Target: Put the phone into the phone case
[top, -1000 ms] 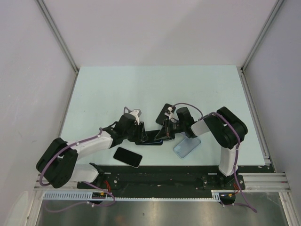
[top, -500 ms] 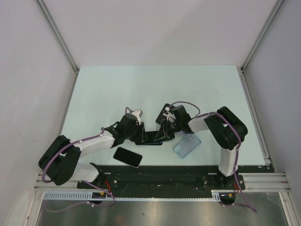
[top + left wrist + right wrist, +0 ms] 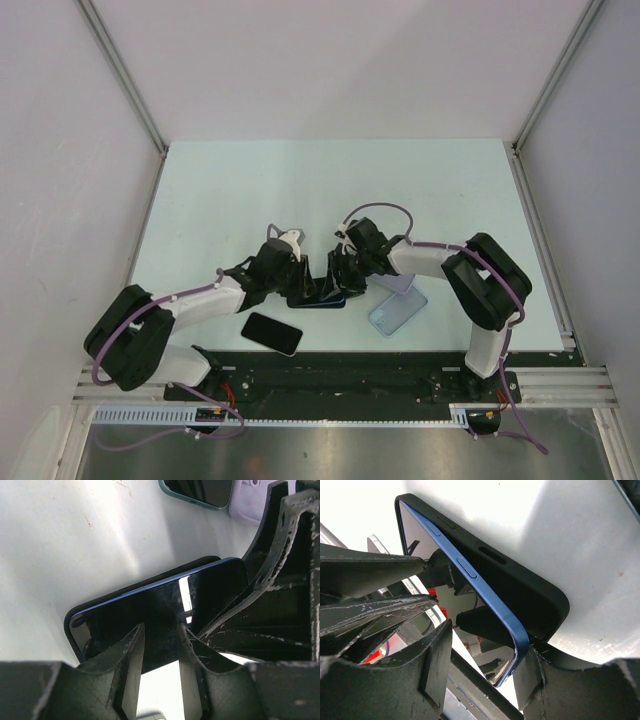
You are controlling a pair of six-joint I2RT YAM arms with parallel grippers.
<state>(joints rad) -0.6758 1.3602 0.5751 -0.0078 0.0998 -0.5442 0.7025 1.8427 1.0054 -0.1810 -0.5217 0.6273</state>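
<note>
The blue glass-faced phone (image 3: 165,605) sat half-seated in a black rubbery case (image 3: 520,587). The left claw (image 3: 160,652) and right claw (image 3: 485,650) flanked it, part-open, gripping nothing. A second black phone (image 3: 271,333) lay nearby.

a: pale table (image 3: 220,190), and everything on it crowds the near edge.

b: right, a black case (image 3: 530,597) flat on it in the middle of that strip.

a: a black phone (image 3: 271,333) lies nearer the front, a little to the left, apart from the case.

b: over on the right a light blue phone (image 3: 397,312) case lies flat, with a lilac case (image 3: 245,505) just beside it on the far side.

a: a few reddish specks (image 3: 90,521) on the surface too.
</note>
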